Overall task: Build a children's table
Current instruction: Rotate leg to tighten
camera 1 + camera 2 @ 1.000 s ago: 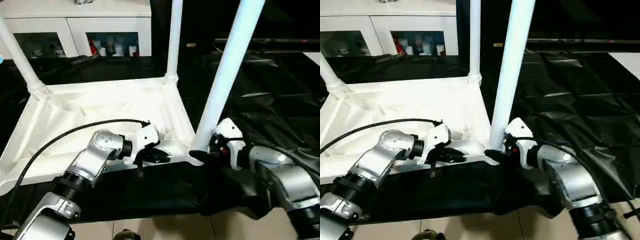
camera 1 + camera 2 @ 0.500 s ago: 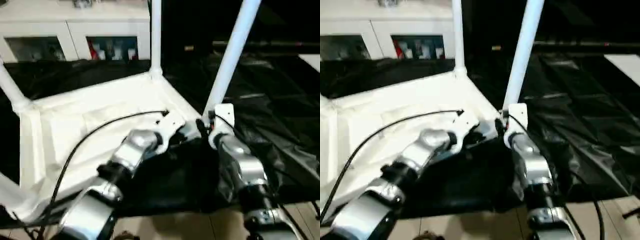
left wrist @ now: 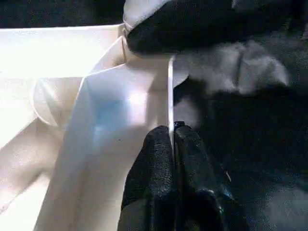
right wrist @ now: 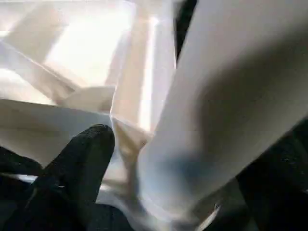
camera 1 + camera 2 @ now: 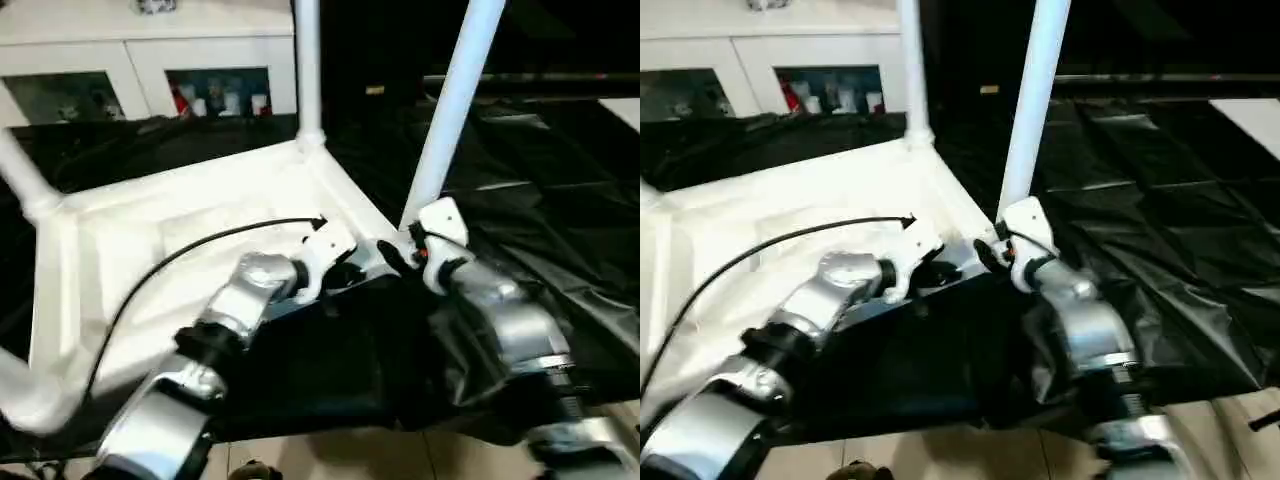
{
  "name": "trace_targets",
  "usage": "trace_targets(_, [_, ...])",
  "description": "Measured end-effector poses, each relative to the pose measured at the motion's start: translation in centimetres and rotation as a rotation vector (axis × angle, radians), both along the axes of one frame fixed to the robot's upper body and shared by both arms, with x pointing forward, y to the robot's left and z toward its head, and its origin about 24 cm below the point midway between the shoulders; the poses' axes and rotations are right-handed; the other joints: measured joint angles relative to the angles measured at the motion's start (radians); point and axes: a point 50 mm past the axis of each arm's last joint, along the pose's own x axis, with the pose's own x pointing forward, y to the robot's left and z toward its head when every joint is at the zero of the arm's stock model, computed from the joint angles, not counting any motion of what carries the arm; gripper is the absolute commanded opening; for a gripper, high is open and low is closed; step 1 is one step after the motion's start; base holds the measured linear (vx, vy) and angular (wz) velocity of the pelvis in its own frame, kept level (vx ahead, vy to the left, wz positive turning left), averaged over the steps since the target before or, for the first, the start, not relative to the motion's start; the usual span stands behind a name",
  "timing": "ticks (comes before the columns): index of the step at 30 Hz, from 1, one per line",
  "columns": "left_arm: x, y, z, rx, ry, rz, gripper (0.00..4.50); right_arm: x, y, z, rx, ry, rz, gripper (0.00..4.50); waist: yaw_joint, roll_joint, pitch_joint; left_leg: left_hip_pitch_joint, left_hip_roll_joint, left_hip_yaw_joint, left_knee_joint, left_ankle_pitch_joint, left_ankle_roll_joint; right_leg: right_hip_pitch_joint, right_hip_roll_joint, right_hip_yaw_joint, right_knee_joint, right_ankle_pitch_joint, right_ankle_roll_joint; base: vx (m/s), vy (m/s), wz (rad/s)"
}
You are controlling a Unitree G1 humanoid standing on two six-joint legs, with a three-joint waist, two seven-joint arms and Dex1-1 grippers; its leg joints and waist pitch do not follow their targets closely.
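1. White plastic, the children's table (image 5: 190, 225) lies upside down on a black sheet (image 5: 560, 180), its legs pointing up.
2. The left gripper (image 3: 172, 139) pinches the thin rim of the top near one corner, fingers pressed together on it.
3. The right gripper (image 5: 400, 255) sits at the base of the nearest leg (image 5: 450, 110); one black finger (image 4: 84, 154) shows beside the leg, and whether the jaws grip it cannot be told.

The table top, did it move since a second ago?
Yes. The table top has swung round: against the white cabinet, its far-right corner socket now sits under the cabinet's right edge, further left than before.
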Motion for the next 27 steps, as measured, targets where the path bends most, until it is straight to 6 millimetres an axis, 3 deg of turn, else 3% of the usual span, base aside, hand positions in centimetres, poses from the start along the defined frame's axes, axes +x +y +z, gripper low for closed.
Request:
trace_targets(5, [-1.1,2.0,0.2,0.004,0.023,-0.133,0.00,-1.8,-2.2,0.8,-0.023,0.099,0.136,4.48,0.011,0.000,0.000,-0.004,0.000,0.001,0.002,0.001,0.002,-0.002,0.000,0.000,0.000,-0.003,0.000,0.000,0.000,0.00])
trace_targets(13, [-2.4,3.7,0.5,0.012,0.046,-0.240,0.00,-3.4,-2.2,0.7,0.015,0.164,0.278,4.48,0.007,-0.001,0.001,-0.006,0.001,0.002,0.004,0.002,0.003,-0.006,0.000,0.001,0.000,-0.003,0.000,0.000,0.000,0.00])
trace_targets(21, [-2.8,4.0,0.6,0.010,0.061,-0.251,0.00,-3.8,-2.1,0.3,0.024,0.196,0.321,4.48,0.007,-0.003,0.002,-0.006,0.001,0.002,0.005,0.002,0.003,-0.006,0.000,0.001,0.001,-0.002,0.000,0.000,0.000,0.00])
trace_targets(27, [-2.8,4.1,0.7,0.013,0.068,-0.250,0.00,-4.0,-1.9,0.0,0.036,0.216,0.341,3.88,0.006,-0.003,0.002,-0.006,0.001,0.002,0.005,0.002,0.003,-0.006,0.000,0.001,0.002,-0.002,0.000,0.000,0.000,0.00])
